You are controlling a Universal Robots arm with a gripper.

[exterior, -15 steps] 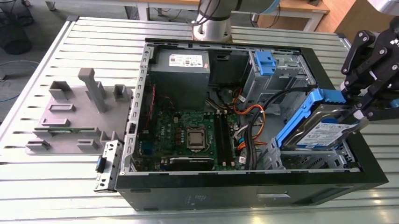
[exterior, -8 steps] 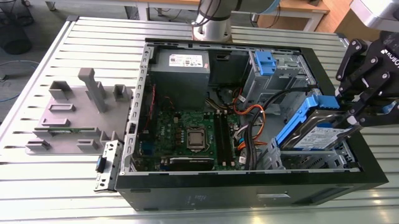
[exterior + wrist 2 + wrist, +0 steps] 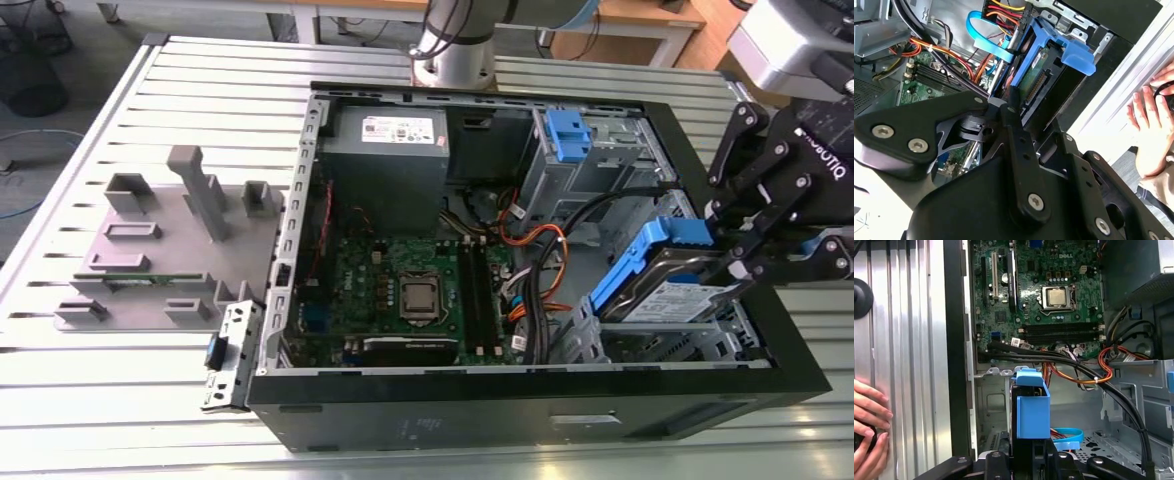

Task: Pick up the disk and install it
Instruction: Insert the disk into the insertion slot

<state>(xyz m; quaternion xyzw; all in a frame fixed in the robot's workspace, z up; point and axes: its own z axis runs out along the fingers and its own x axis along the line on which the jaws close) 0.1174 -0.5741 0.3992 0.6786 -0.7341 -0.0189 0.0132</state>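
Disk [image 3: 663, 287], silver drive in blue carrier, white label facing sideways, tilted, blue end raised, over drive cage [image 3: 583, 340].

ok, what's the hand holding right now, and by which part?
The disk, shut in the hand by its end at the exterior view's right, across the edges of its blue carrier. It hangs tilted above the drive cage.

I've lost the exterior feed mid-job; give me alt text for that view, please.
The gripper holds the disk, tilted in its blue carrier, over the metal drive cage at the exterior view's right end of the open computer case. The motherboard lies exposed mid-case, and a grey fixture tray sits on the slatted table to the exterior view's left.
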